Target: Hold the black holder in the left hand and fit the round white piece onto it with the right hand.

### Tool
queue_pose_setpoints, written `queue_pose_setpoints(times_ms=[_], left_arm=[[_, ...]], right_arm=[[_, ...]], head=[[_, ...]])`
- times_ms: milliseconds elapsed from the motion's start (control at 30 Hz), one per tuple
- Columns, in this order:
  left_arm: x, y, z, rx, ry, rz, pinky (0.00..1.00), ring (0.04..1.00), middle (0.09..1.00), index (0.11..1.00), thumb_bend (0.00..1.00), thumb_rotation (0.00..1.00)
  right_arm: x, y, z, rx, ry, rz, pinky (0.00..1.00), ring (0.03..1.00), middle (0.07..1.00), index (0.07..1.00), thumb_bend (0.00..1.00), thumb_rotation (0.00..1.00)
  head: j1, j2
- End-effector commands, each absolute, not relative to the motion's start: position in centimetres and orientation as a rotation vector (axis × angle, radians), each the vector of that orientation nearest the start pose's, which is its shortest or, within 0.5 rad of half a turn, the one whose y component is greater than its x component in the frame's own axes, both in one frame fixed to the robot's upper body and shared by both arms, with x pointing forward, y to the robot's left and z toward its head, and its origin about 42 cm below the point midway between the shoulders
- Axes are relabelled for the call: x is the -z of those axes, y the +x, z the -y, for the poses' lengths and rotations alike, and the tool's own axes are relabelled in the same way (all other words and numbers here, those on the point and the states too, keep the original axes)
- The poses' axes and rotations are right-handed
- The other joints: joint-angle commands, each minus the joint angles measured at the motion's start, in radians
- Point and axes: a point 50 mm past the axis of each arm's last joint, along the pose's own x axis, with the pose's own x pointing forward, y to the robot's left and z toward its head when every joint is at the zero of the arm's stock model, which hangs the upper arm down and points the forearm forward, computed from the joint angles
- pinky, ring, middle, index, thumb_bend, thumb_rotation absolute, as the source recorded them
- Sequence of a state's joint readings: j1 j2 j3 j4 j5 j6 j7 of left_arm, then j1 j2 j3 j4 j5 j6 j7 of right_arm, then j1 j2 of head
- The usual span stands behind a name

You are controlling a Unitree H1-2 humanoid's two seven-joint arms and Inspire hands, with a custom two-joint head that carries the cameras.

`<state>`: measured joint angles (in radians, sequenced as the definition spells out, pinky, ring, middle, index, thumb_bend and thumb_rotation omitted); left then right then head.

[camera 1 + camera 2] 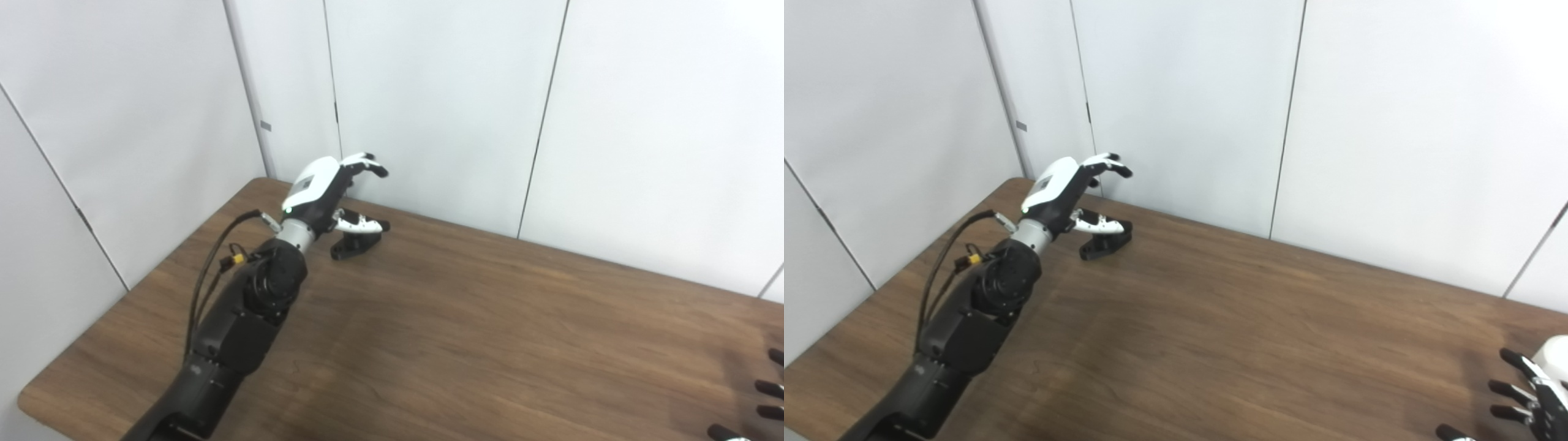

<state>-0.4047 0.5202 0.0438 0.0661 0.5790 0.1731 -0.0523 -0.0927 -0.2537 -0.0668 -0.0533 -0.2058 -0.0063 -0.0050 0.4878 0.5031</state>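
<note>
The black holder point(354, 244) lies on the brown table point(465, 318) near its far left corner; it also shows in the right eye view point(1102, 244). My left hand point(335, 195) is raised just above and behind the holder, open, with its fingers curled forward over it and its thumb close above the holder's top. My right hand point(1528, 392) is open at the table's near right corner, fingers spread, empty. The round white piece shows at the right edge of the right eye view, by the right hand.
White wall panels point(441, 104) stand right behind the table's far edge, close to the left hand. A black cable point(211, 269) loops along the left forearm. The table's left edge runs near the left arm.
</note>
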Motion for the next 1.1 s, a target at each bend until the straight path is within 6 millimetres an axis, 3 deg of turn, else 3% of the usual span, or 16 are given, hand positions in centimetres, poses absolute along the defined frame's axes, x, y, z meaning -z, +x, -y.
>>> queue_pose_setpoints(times_ms=[0,100,333,433,733,833,1067], left_arm=[[-29.0,40.7,-37.9,-0.289,1.106,0.190,0.75,0.993,0.991,0.826,0.89,0.16],[-28.9,41.0,-38.4,-0.326,1.107,0.155,0.74,1.000,1.000,0.887,0.96,0.18],[-28.0,41.4,-39.9,-0.361,1.148,0.064,0.75,1.000,1.000,0.902,0.99,0.25],[-27.5,41.5,-40.3,-0.350,1.205,0.010,0.86,1.000,1.000,0.911,1.00,0.30],[-25.4,42.0,-40.7,-0.341,1.187,-0.130,0.95,1.000,1.000,0.810,1.00,0.36],[-24.9,42.2,-40.6,-0.340,1.173,-0.166,0.99,1.000,1.000,0.800,1.00,0.37],[-24.0,42.5,-40.4,-0.349,1.170,-0.196,1.00,1.000,1.000,0.785,1.00,0.40]], right_arm=[[-17.0,31.8,30.6,0.068,-0.469,0.236,0.64,0.754,0.917,0.843,0.68,0.09],[-17.1,31.7,30.6,0.066,-0.472,0.234,0.64,0.752,0.924,0.845,0.67,0.10],[-17.1,31.5,30.4,0.068,-0.460,0.231,0.65,0.760,0.934,0.865,0.67,0.10],[-17.1,31.5,30.4,0.065,-0.456,0.236,0.66,0.756,0.935,0.879,0.66,0.10],[-17.0,31.5,30.4,0.067,-0.469,0.239,0.65,0.752,0.931,0.884,0.67,0.13],[-16.9,31.6,30.5,0.068,-0.469,0.238,0.65,0.749,0.931,0.882,0.68,0.15],[-17.1,31.4,30.5,0.064,-0.469,0.238,0.65,0.746,0.931,0.882,0.67,0.15]], head=[[-0.001,0.001],[0.000,0.002],[0.003,0.008],[0.002,0.009],[0.002,0.009],[-0.004,0.014],[-0.005,0.020]])
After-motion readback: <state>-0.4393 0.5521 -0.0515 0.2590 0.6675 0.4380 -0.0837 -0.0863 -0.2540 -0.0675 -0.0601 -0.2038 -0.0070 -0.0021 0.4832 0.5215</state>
